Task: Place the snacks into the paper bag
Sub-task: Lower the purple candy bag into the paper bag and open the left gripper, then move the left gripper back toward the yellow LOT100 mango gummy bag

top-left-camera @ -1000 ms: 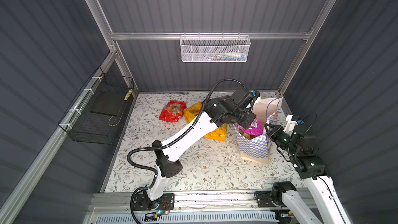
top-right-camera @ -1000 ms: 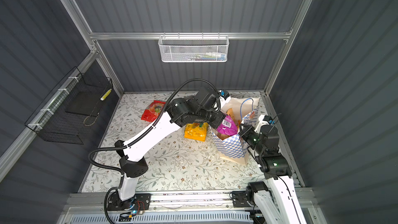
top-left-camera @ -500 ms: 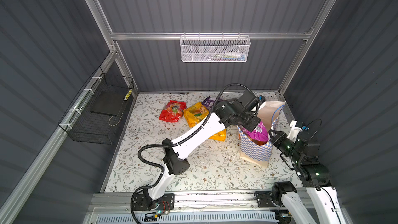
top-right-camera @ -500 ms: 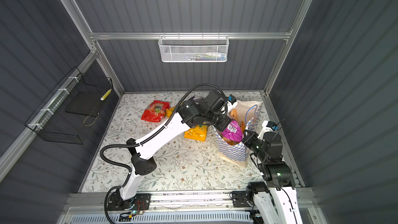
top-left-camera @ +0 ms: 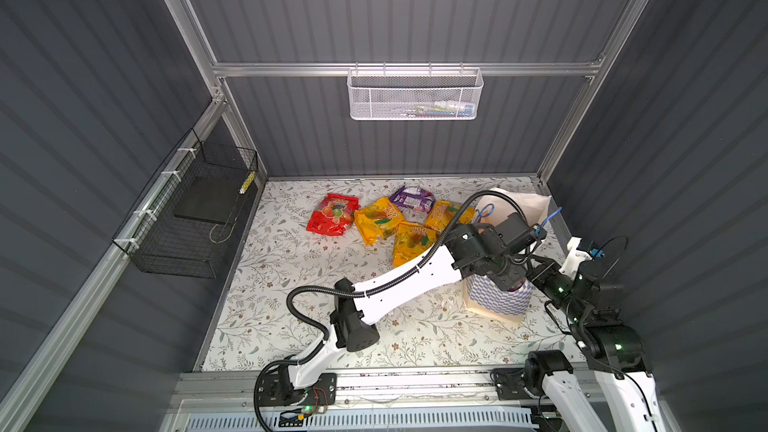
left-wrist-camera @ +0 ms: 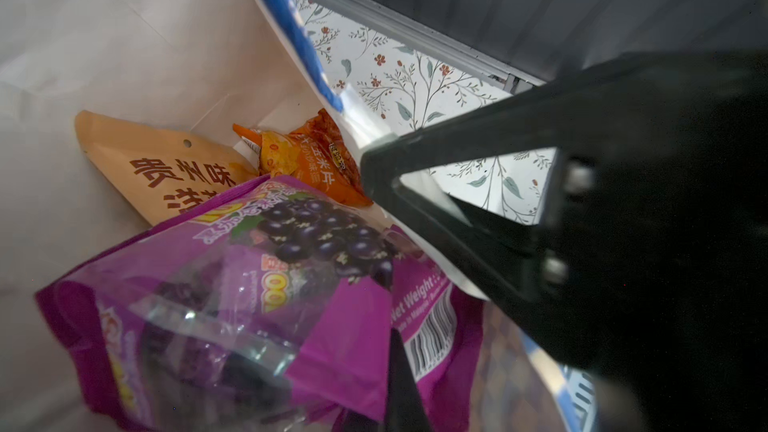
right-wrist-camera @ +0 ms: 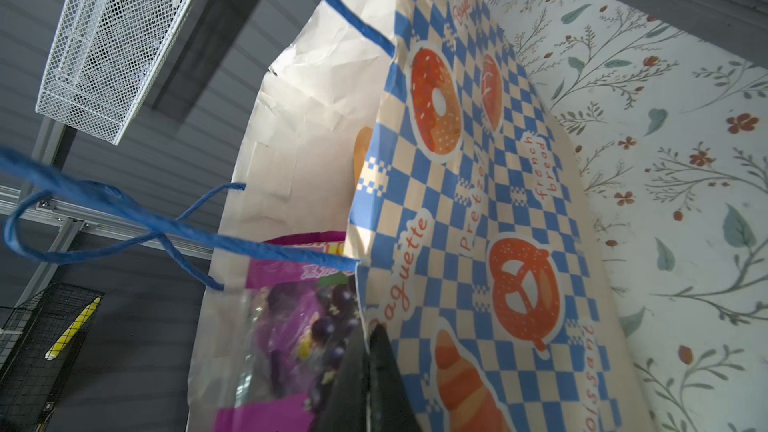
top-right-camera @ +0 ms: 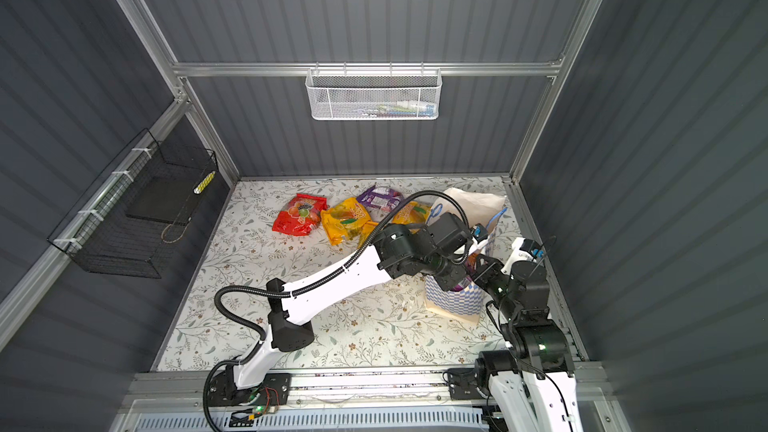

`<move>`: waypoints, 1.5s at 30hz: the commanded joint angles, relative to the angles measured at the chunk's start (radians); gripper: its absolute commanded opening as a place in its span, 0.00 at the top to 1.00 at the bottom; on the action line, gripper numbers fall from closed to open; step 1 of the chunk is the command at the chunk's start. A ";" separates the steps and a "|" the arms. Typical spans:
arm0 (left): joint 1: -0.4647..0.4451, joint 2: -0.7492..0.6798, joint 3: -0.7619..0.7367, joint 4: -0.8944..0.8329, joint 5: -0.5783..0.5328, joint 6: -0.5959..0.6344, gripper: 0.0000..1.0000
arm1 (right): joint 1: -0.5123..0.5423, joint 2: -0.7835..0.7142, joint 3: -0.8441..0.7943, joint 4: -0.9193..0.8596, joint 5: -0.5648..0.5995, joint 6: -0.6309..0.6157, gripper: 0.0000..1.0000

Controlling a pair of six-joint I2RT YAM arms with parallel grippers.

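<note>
Inside the bag [top-left-camera: 498, 310], the left gripper [top-left-camera: 508, 280], closed tight on the purple packet [left-wrist-camera: 257, 284], dangles it end-down beneath; the right gripper [right-wrist-camera: 369, 347] pinches the rim.

The left arm [top-left-camera: 407, 284] and right arm [top-left-camera: 623, 394] have white links, black joints, black cables.

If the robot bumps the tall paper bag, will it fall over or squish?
Probably squish first: the paper bag has thin-looking, creased walls. It might tip too, being tall on a small base, though the right gripper pinching its rim likely steadies it. The pale-orange pouch lying inside adds a little weight low down.
</note>
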 commanded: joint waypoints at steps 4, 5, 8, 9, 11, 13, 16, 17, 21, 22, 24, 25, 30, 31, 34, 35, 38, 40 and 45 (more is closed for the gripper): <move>0.006 -0.012 0.024 0.051 -0.004 -0.008 0.65 | 0.000 -0.016 -0.001 -0.043 0.033 -0.009 1.00; 0.005 -0.030 0.022 0.062 -0.002 -0.013 0.61 | 0.000 -0.020 -0.003 -0.044 0.039 -0.007 1.00; 0.006 -0.103 -0.014 0.115 0.022 -0.030 0.42 | 0.000 -0.036 -0.008 -0.055 0.064 -0.005 1.00; 0.004 -0.132 -0.040 0.137 0.030 -0.032 0.39 | 0.000 -0.040 -0.009 -0.057 0.070 -0.007 1.00; 0.006 -0.204 -0.119 0.194 0.039 -0.036 0.32 | -0.001 -0.046 -0.012 -0.062 0.079 -0.008 1.00; 0.005 -0.255 -0.169 0.226 0.026 -0.040 0.27 | -0.002 -0.049 -0.014 -0.067 0.087 -0.012 1.00; 0.004 -0.322 -0.222 0.254 0.014 -0.038 0.19 | -0.002 -0.056 -0.016 -0.072 0.090 -0.025 1.00; 0.004 -0.345 -0.245 0.268 0.008 -0.037 0.17 | -0.002 -0.058 -0.016 -0.075 0.090 -0.028 1.00; 0.005 -0.434 -0.338 0.310 -0.055 -0.038 0.10 | -0.002 -0.060 -0.016 -0.089 0.094 -0.034 1.00; 0.006 -0.460 -0.372 0.320 -0.094 -0.041 0.08 | -0.002 -0.061 -0.012 -0.097 0.106 -0.034 1.00; 0.005 -0.509 -0.447 0.343 -0.159 -0.048 0.06 | -0.002 -0.066 -0.008 -0.110 0.142 -0.036 0.94; 0.004 -0.534 -0.486 0.352 -0.195 -0.054 0.05 | -0.002 -0.069 -0.005 -0.110 0.153 -0.041 0.88; 0.005 -0.630 -0.661 0.364 -0.337 -0.084 0.00 | -0.002 -0.039 0.046 -0.126 0.183 -0.080 0.61; 0.006 -0.654 -0.715 0.378 -0.353 -0.089 0.00 | -0.002 -0.028 0.057 -0.130 0.185 -0.089 0.55; 0.006 -0.730 -0.863 0.425 -0.404 -0.114 0.00 | -0.002 0.005 0.083 -0.132 0.193 -0.105 0.39; 0.006 -0.753 -0.904 0.439 -0.418 -0.122 0.00 | -0.002 0.015 0.092 -0.130 0.190 -0.112 0.37; 0.008 -0.815 -1.022 0.474 -0.450 -0.160 0.00 | -0.002 0.063 0.123 -0.139 0.197 -0.115 0.36; 0.010 -0.849 -1.087 0.489 -0.469 -0.186 0.00 | -0.002 0.088 0.140 -0.138 0.204 -0.107 0.36; 0.017 -0.888 -1.197 0.488 -0.508 -0.244 0.00 | -0.002 0.128 0.187 -0.149 0.271 -0.094 0.41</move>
